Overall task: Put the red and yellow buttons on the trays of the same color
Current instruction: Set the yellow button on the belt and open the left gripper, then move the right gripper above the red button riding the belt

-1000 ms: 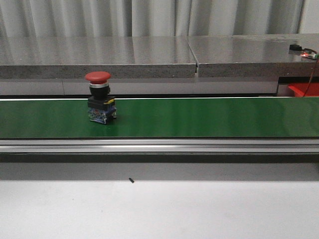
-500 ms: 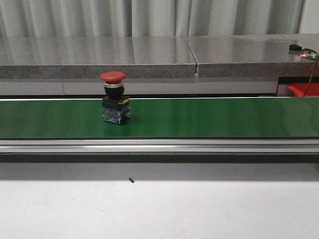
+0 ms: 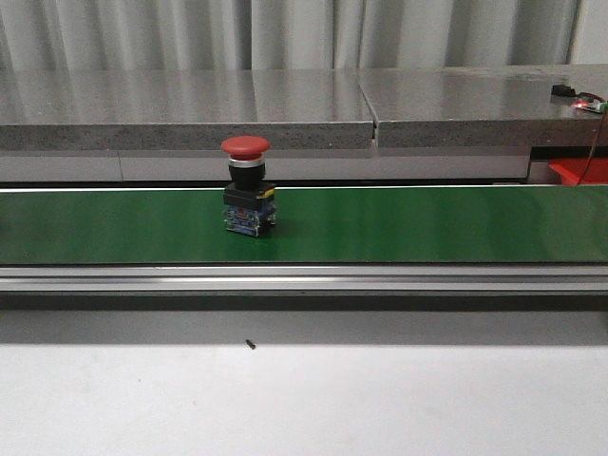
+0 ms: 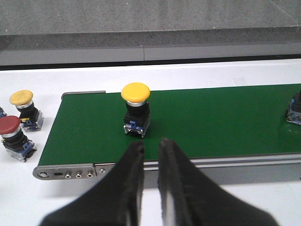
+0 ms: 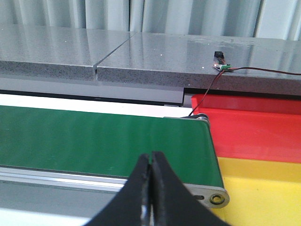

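Observation:
A red-capped button [image 3: 247,147] stands upright on the green belt [image 3: 427,223] in the front view, left of centre. In the left wrist view a yellow-capped button [image 4: 136,93] stands on the belt just beyond my left gripper [image 4: 150,145], whose fingers stand a narrow gap apart and hold nothing. A button body [image 4: 295,110] shows at that view's edge. My right gripper [image 5: 150,156] is shut and empty, near the belt's end. Beside that end lie the red tray [image 5: 254,128] and the yellow tray [image 5: 268,188].
Off the belt's start, a spare yellow button [image 4: 21,98] and a spare red button [image 4: 10,125] stand on the white table. A grey stone ledge [image 3: 190,104] runs behind the belt, with a small wired sensor [image 5: 220,64] on it. The red tray's corner [image 3: 576,171] shows far right.
The red button has travelled to the right along the belt, still upright. Neither gripper shows in the earlier frames.

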